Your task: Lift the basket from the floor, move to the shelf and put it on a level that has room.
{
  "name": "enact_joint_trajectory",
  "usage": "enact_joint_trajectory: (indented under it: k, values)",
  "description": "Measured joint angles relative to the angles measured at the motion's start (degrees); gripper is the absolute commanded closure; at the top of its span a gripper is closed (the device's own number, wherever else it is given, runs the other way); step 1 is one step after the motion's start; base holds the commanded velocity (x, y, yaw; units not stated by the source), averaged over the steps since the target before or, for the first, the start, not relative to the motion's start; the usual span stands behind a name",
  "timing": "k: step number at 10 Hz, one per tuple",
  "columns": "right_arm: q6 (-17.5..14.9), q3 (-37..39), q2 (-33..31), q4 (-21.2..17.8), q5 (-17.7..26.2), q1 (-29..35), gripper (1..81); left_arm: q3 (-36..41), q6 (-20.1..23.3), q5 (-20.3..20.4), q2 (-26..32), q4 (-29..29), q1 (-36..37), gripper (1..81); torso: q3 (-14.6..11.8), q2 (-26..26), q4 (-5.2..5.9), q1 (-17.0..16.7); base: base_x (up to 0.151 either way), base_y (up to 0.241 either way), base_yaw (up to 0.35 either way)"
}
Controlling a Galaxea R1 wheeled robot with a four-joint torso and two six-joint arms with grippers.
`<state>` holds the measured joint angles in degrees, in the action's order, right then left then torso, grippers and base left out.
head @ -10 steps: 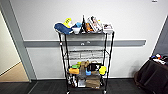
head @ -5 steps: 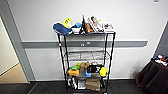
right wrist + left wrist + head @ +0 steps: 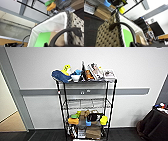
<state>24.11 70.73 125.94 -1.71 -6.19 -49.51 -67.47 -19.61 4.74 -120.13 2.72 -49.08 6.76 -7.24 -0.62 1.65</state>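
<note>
The shelf [image 3: 86, 107], a narrow black wire rack, stands against the pale wall straight ahead in the head view. Its top tier is crowded. The level [image 3: 86, 104] below it is a bare wire grid. The tier under that holds several coloured items. The basket [image 3: 107, 33] shows very close in the left wrist view: speckled woven wall, white lining, something green [image 3: 127, 37] inside. The right wrist view shows the basket [image 3: 55, 23] just as near from its other side, with the rack's lower tiers right behind it. Dark carpet floor [image 3: 37, 135] lies before the rack.
A brown cardboard box [image 3: 93, 132] sits on the rack's bottom tier. A table draped with a black cloth stands at the right. At the left, a doorway opens onto tan wooden flooring [image 3: 12, 123]. A grey rail [image 3: 37, 92] runs along the wall.
The rack shows slightly larger in the head view, so the camera has come a little closer to it. Nothing on the rack has moved.
</note>
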Motion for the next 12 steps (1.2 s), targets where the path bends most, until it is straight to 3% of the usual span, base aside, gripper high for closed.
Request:
enact_joint_trajectory:
  k: [12]
  values:
    - [0.5, -8.4, -5.0, -0.2, 0.9, 4.7, 81.1, 7.7, 0.0, 2.9, 4.7, 0.0, 2.4, 81.1, 0.0, 0.0, 0.00, 0.0, 0.094, 0.000, 0.000]
